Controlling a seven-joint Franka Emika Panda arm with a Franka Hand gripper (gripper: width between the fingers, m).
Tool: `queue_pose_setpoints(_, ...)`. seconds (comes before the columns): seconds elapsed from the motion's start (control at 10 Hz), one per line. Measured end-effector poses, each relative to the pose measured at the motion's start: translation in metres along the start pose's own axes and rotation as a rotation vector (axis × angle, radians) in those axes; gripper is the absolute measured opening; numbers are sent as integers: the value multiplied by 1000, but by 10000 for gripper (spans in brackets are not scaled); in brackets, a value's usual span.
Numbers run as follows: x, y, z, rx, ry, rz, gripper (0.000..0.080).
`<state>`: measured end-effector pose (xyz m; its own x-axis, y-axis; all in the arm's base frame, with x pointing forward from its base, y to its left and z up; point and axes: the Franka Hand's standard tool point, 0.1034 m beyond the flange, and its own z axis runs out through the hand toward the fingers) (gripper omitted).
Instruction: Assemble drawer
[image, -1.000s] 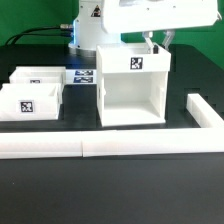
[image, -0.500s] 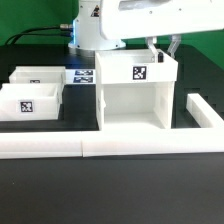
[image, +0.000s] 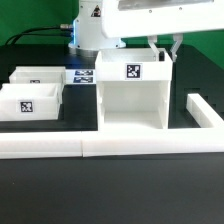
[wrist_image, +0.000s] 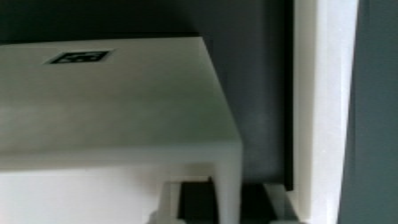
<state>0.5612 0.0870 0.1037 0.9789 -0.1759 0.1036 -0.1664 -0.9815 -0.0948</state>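
The drawer's tall open-fronted casing (image: 135, 95) stands upright at the table's middle, with a square tag high on its front. My gripper (image: 163, 52) is at the casing's top rear corner on the exterior view's right. In the wrist view its jaws (wrist_image: 231, 205) straddle the casing's thin side wall and look shut on it. The casing's tagged outer rear wall fills much of that view's left. Two small trays stand at the exterior view's left, a nearer one (image: 30, 102) and a farther one (image: 36, 75); their knobs are hidden.
A long low white L-shaped bar (image: 100, 148) runs along the front and turns back at the exterior view's right (image: 203, 110), close to the casing; it also shows in the wrist view (wrist_image: 324, 100). The marker board (image: 82, 75) lies behind the casing by the robot's base.
The casing has shifted a little toward the exterior view's right and nearer the front bar, and my gripper moved with it. The trays have not moved.
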Motion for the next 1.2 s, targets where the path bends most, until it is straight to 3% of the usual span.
queue_pose_setpoints(0.5,12,-16,1,27,17,432,39)
queue_pose_setpoints(0.9,12,-22,-2,43,18,581,39)
queue_pose_setpoints(1.2,7,-31,0,51,-2,891,39)
